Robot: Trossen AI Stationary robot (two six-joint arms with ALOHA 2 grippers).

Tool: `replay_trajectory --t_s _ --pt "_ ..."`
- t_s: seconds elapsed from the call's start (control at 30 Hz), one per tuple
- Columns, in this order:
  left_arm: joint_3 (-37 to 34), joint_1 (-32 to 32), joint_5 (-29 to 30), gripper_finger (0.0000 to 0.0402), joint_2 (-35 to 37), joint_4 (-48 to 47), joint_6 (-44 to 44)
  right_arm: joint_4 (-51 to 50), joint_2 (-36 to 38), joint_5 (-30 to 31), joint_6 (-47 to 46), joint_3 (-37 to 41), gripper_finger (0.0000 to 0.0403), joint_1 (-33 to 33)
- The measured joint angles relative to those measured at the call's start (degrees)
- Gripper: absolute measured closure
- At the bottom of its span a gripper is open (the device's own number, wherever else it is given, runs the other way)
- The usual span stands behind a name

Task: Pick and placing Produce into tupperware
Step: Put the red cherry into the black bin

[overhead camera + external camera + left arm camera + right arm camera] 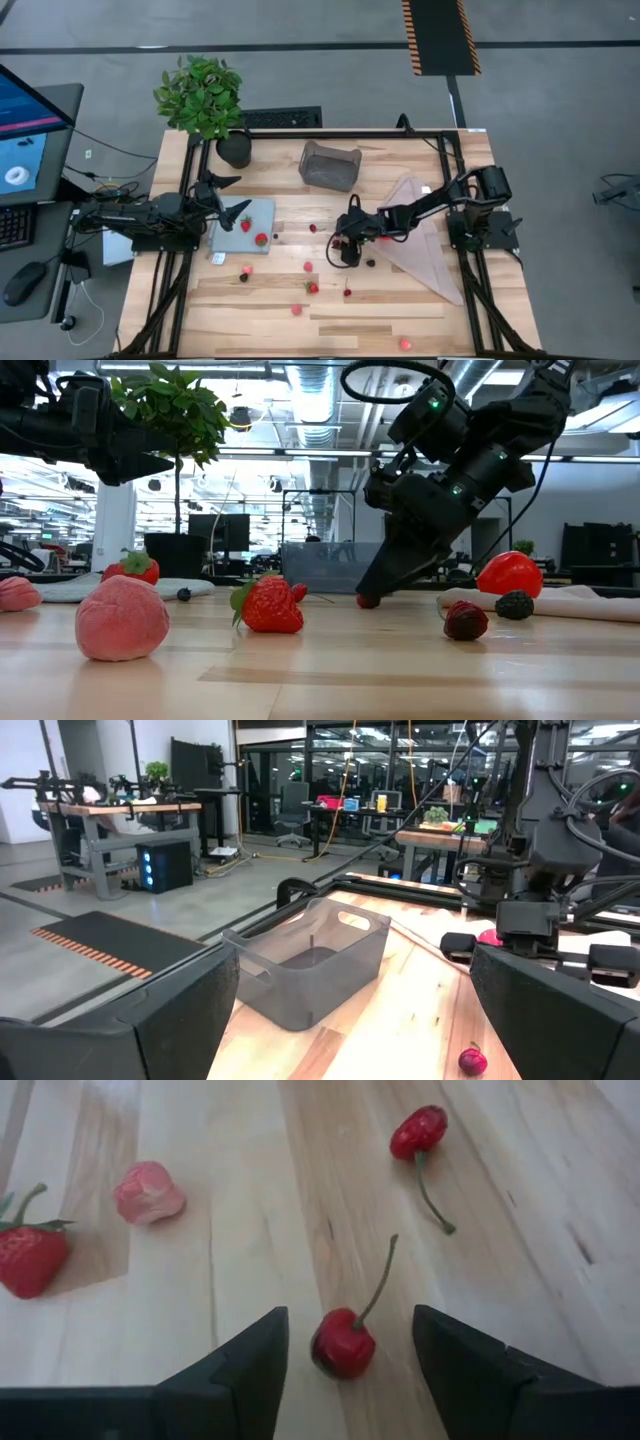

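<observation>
A: What is the biggest thing here?
B: The wooden table. It has a black frame along its edges. The near part has lots of bare wood with just a few bits of fruit on it.

A: What lies on it?
B: A pale cloth on the right side. A square blue-grey mat is on the left side. Two strawberries sit on the mat.

A: Where is the tub?
B: The grey see-through tub stands at the far middle of the table. In the left wrist view I see no fruit inside it. There is bare wood all around it.

A: And the plant?
B: The leafy plant in its black pot stands at the far left corner, well apart from the tub.

A: What are the arms doing?
B: The right gripper is low over the middle of the table. Its fingers are partly apart, one on each side of a red cherry with a stem. They are not touching it. The left gripper hangs by the mat's far edge with its fingers wide and holds nothing.

A: Where is the other fruit?
B: Spread over the wood. A pink piece and a strawberry lie near the cherry. Another stemmed cherry lies farther off. A dark berry lies by the cloth.
</observation>
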State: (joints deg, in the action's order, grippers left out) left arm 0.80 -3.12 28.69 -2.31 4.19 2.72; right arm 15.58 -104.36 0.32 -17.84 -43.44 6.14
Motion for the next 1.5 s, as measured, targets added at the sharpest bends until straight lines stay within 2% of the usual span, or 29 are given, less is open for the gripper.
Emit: replay_trajectory --t_s 0.37,0.53,1.03,1.17,1.5 --pt "0.00 -0.01 0.00 0.0017 0.00 0.00 0.00 -0.29 0.00 0.21 -0.64 0.00 0.0288 0.23" --pt "-0.01 0.01 0.00 0.0017 0.00 0.00 0.00 -0.09 0.00 0.19 -0.60 0.00 0.0319 0.26" --pt "-0.01 0.01 0.01 0.0017 0.00 0.00 0.02 1.61 0.14 0.12 1.20 -1.41 0.0325 -3.30" --pt "-0.02 0.01 0.00 0.0017 0.00 0.00 0.02 0.88 0.15 -0.29 3.25 -4.56 0.0325 -5.06" --pt "0.00 0.00 0.01 0.0017 0.00 0.00 0.03 -10.69 0.22 1.90 8.19 -16.83 0.0321 -10.38"
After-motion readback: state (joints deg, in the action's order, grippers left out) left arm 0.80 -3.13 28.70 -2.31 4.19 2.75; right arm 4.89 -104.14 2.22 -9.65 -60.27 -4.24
